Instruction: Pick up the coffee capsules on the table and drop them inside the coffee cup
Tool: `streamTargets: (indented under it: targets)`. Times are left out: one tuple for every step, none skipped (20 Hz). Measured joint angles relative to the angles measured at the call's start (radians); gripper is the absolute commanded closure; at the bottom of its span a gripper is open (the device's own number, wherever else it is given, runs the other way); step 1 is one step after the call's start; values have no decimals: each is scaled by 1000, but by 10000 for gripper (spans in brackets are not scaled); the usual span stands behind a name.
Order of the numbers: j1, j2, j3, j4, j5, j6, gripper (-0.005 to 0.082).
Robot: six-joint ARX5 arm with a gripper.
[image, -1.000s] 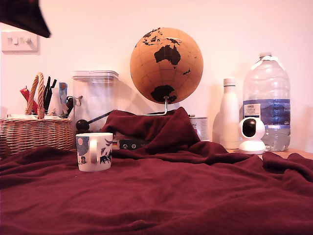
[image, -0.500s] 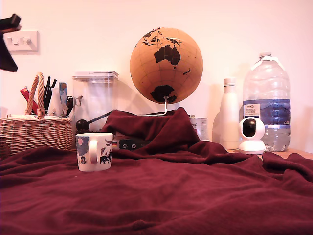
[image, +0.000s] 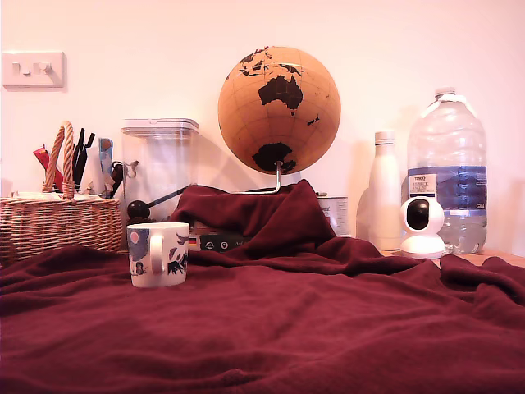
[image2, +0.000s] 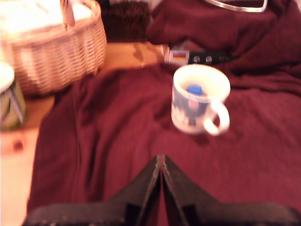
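Standing upright, coffee cup [image2: 197, 101] w/ blue capsule [image2: 194, 89] inside, hand [image2: 160, 162] clenched empty.

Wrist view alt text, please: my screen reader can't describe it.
A white printed mug stands upright on dark-red cloth with a blue capsule inside it. The shut gripper hangs above the cloth, apart from the mug. A wicker basket sits off the cloth's far edge; the picture is blurred.

"TESCO" on the water bottle [image: 447, 168] label
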Motion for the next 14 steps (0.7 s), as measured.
streamTargets:
  targets:
    - [0, -27, -24, 0, -2, 0, 793]
    - [0, -57, -48, 2, -2, -6, 793]
    - [0, -89, -74, 1, -2, -6, 793]
    - [0, -121, -97, 1, -2, -19, 793]
    - [0, -158, -123, 0, -2, -32, 793]
    - [0, -192, -145, -10, -2, -37, 793]
    - [0, -224, -163, -24, -2, -37, 793]
    - [0, -254, -180, -32, -3, -40, 793]
    - [0, -285, -199, -38, -3, -40, 793]
    - [0, -319, -218, -50, -3, -40, 793]
    - [0, -352, -236, -61, -3, -40, 793]
    - [0, -383, -257, -69, -3, -40, 793]
    - [0, -418, -272, -81, -3, -40, 793]
    - [0, -451, -281, -99, -3, -40, 793]
